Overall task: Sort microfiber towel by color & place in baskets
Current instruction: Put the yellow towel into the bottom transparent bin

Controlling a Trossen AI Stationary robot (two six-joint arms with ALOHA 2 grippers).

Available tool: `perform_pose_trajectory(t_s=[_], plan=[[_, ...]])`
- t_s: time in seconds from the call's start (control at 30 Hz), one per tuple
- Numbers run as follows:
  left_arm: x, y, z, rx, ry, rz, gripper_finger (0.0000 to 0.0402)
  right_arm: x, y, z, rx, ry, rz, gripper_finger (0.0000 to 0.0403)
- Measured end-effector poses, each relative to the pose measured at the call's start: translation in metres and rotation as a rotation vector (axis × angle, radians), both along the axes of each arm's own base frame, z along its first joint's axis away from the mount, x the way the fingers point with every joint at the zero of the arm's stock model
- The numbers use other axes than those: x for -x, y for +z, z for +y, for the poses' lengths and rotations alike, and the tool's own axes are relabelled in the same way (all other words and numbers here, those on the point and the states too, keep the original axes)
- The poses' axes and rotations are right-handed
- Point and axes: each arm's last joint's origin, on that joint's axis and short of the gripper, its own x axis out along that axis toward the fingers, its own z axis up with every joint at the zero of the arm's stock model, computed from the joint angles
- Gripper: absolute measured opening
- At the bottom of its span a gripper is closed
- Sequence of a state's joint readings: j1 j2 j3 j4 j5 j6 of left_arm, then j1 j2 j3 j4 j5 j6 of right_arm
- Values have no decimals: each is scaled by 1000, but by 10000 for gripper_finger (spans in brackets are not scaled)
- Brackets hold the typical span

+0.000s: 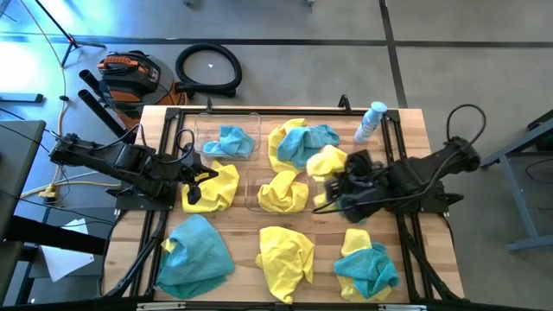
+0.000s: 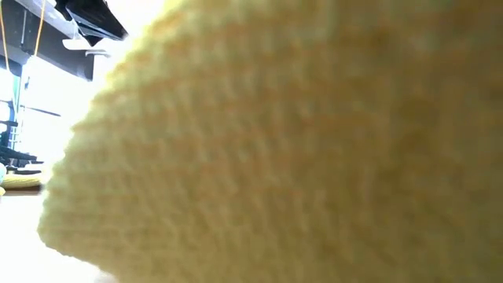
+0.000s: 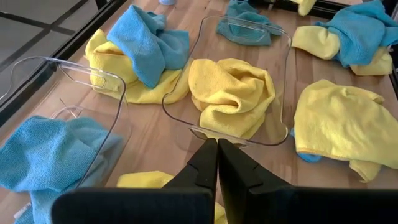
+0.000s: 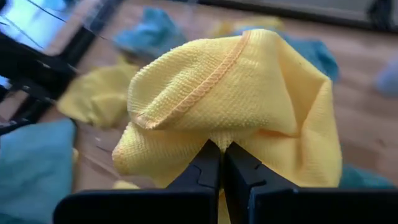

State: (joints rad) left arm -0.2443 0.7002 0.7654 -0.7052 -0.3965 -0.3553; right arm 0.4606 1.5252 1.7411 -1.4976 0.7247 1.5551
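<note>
My right gripper point(image 1: 333, 183) is shut on a yellow microfiber towel point(image 1: 327, 162) right of the table's middle. My left gripper point(image 3: 217, 148) is shut and holds nothing; it hovers over a yellow towel point(image 1: 212, 186) at the left. One clear basket point(image 1: 207, 130) at the far left holds a teal-blue towel point(image 1: 233, 141). A second basket point(image 3: 283, 74) in the middle holds a yellow towel point(image 3: 233, 96). Loose towels lie about: a yellow and blue heap point(image 1: 302, 142), a blue one point(image 1: 197, 255), a yellow one point(image 1: 285, 255), and blue on yellow point(image 1: 367, 268). My right gripper pinches a bunched fold of the yellow towel point(image 4: 217, 138) between its two fingers. The towel puffs up beyond the fingertips, its stitched hem point(image 4: 205, 87) curving across the top. It is raised above the table; whether any part still rests on the table does not show.
A small light-blue bottle point(image 1: 371, 121) stands at the far right of the table. A black frame rail point(image 1: 168, 164) runs round the work area. A yellow towel point(image 2: 275, 149) right in front of the low camera fills almost that whole view.
</note>
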Motion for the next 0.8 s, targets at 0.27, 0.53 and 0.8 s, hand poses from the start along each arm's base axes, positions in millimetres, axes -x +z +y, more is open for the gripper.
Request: perform_pose_trajectory(t_s=[0.27,0.53,0.8], plan=[[0,0,0,-1,0,0,1,-82,-6,5,153,70,-13,0],[0,0,0,8,4,-2,1,-133,-61,-5,21,47,92,0],[0,0,0,51,32,-12,1,-158,-126,-7,-213,-6,179,0]])
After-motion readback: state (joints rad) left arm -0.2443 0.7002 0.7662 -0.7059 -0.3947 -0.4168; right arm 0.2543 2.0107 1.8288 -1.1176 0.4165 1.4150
